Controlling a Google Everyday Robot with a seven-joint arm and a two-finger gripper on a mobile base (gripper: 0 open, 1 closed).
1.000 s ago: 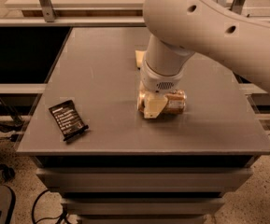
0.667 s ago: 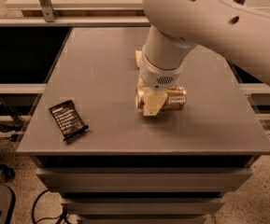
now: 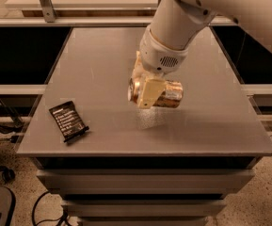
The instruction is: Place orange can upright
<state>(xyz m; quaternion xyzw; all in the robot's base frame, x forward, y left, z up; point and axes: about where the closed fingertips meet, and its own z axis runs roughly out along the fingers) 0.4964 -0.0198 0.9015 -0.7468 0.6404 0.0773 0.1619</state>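
The gripper (image 3: 146,92), clenched around the can (image 3: 169,94), has lifted it off the table (image 3: 98,65). The can hangs sideways, so turning it upright likely remains.

Around the middle of the table (image 3: 211,126): gripper (image 3: 147,91), hanging just above the surface, clamped across the orange can (image 3: 168,94). Can on its side, ends toward 9 and 3 o'clock, lifted clear of the tabletop. From the gripper, arm (image 3: 182,18) rising toward 1 o'clock, out past the table's far edge. At 8 o'clock from the can, well apart: snack packet (image 3: 68,121), flat on the table near the front left corner.
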